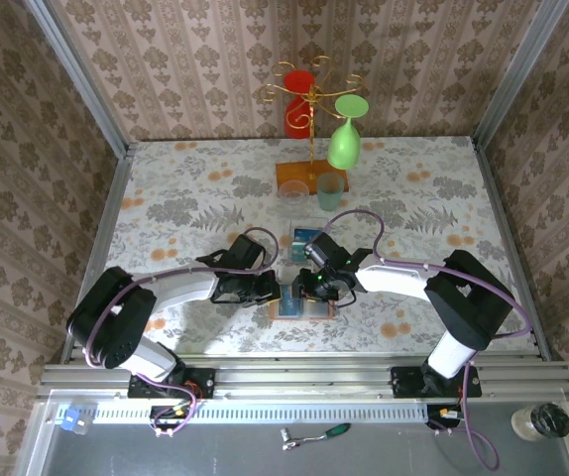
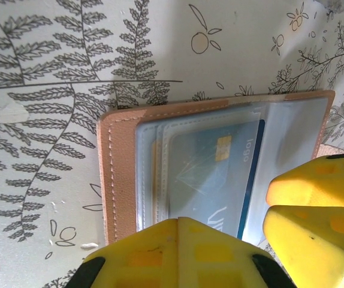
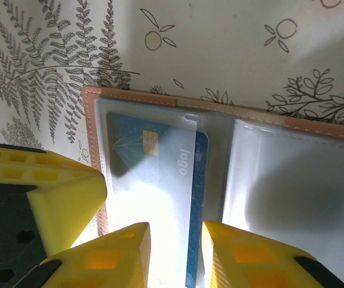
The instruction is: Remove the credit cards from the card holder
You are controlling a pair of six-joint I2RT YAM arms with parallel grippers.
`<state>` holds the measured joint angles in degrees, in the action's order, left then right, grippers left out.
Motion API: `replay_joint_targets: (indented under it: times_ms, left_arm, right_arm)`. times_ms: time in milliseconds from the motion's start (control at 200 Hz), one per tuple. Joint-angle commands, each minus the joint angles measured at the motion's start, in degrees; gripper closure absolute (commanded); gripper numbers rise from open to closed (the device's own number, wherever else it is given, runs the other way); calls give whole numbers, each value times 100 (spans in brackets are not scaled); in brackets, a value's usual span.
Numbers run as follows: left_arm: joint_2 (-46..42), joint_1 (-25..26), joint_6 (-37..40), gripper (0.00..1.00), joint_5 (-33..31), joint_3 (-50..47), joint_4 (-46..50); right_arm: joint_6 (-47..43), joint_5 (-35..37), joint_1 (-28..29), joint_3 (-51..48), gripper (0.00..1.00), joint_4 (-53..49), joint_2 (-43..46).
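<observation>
On leaf-print table (image 3: 232, 54), open card holder (image 3: 292, 180) with blue credit card (image 3: 196, 204) ("logo")

Both arms reach from their bases at the near side toward the middle, forearms angled inward and wrists bent down. The left end effector (image 1: 271, 291) points in from the left, its yellow fingers (image 2: 178, 252) pressed together with no gap between them. The right end effector (image 1: 316, 288) points in from the right, just beside the left one. Its two yellow fingers (image 3: 121, 255) stand a narrow gap apart, tips turned downward.
</observation>
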<state>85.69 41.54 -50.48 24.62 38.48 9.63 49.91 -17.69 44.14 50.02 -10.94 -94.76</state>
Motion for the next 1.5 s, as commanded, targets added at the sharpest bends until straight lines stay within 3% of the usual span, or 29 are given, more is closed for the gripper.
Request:
replay_joint_targets:
  times_ms: [0,620,890,1495]
  left_arm:
    - [127,0,126,95,-65,22,117]
    - [216,-2,108,99,-98,-124,61]
    - [230,-2,108,100,-74,-121,27]
    - [213,3,100,99,-80,-78,64]
  right_arm:
    - [112,-86,27,4,71,99,-25]
    - [196,-264,15,-52,71,369,-288]
    - [396,-560,8,-194,77,916,-359]
    - [-85,143,9,30,74,-259,-184]
